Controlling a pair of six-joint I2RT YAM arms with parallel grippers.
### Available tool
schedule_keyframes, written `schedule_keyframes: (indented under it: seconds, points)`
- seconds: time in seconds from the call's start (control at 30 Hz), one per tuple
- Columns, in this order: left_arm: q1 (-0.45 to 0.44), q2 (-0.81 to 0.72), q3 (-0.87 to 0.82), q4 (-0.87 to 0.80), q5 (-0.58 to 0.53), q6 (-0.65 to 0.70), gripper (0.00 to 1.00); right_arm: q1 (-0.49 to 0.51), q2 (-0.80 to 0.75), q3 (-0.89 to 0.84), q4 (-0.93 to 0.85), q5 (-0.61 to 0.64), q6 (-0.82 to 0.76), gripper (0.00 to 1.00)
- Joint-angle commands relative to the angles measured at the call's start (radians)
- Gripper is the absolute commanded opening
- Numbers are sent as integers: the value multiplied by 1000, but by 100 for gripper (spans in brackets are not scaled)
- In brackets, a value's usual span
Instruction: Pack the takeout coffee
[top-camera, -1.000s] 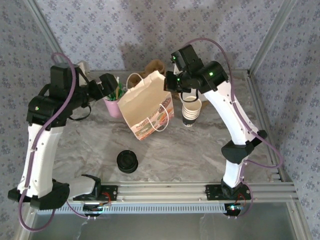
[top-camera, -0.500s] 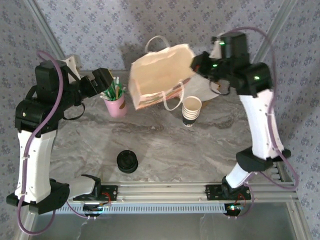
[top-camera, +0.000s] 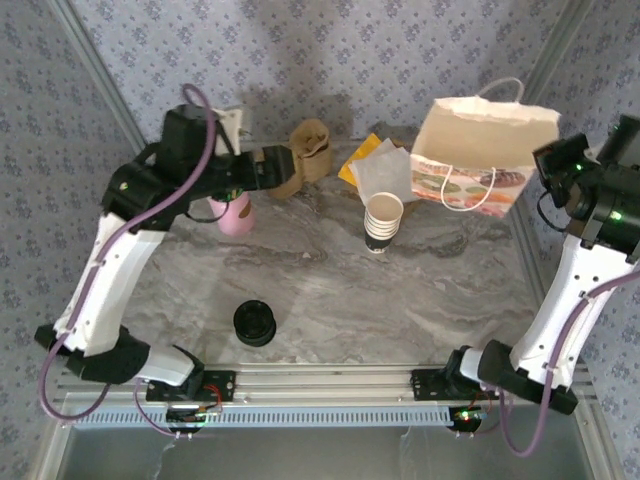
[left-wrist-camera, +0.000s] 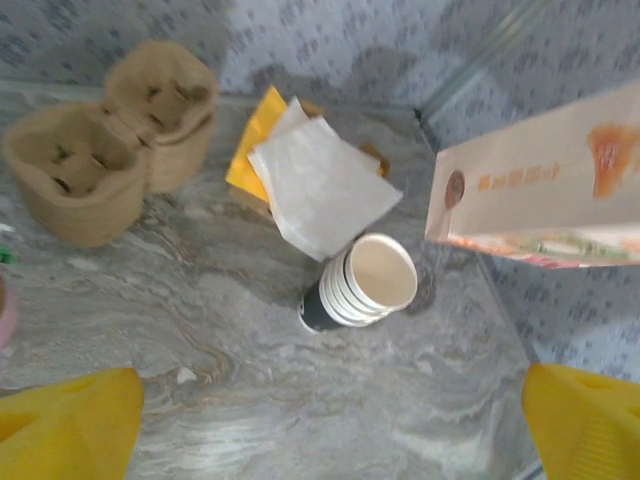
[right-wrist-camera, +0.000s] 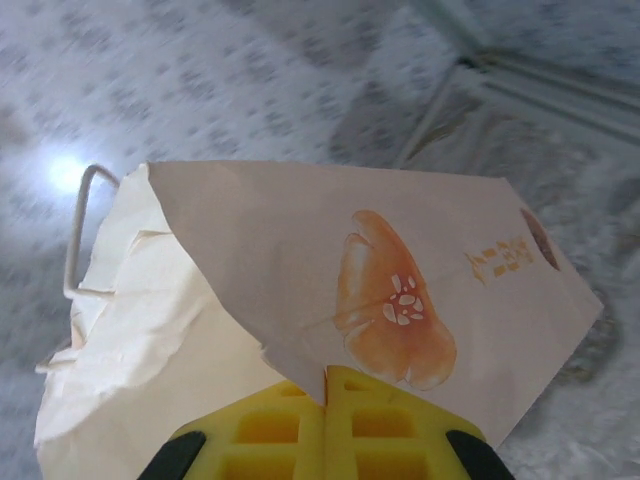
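Swung paper bag (top-camera: 485, 150) from back centre to far right, clamped in jaws of right gripper (right-wrist-camera: 327, 385). Kept jaws of left gripper (left-wrist-camera: 330, 430) wide apart over grey marbled worktop (top-camera: 320, 290). Noted blue floral walls (top-camera: 350, 50) around. Could not locate takeout coffee.

Printed paper bag (top-camera: 485, 150), upright, mouth open, far right

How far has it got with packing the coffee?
Done: the paper bag is picked up. In hand: the right gripper is shut on its edge, holding it at the far right; the left gripper hangs open near the cup carrier. Left: the stacked cups are lidless, the black lids sit apart, so lidding a cup and bagging it remain.
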Motion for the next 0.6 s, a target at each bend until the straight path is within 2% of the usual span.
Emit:
schedule_keyframes:
  seconds: [0.0, 0.33, 0.57]
  points:
    - [-44, 13, 14, 25, -17, 39, 97, -74, -44, -90, 3, -9, 44, 0]
    - [-64, -15, -125, 76, -1, 39, 97, -86, -63, -357, 102, 132, 63, 0]
    - [-63, -38, -182, 90, 0, 45, 98, -87, -53, -482, 142, 198, 9, 0]
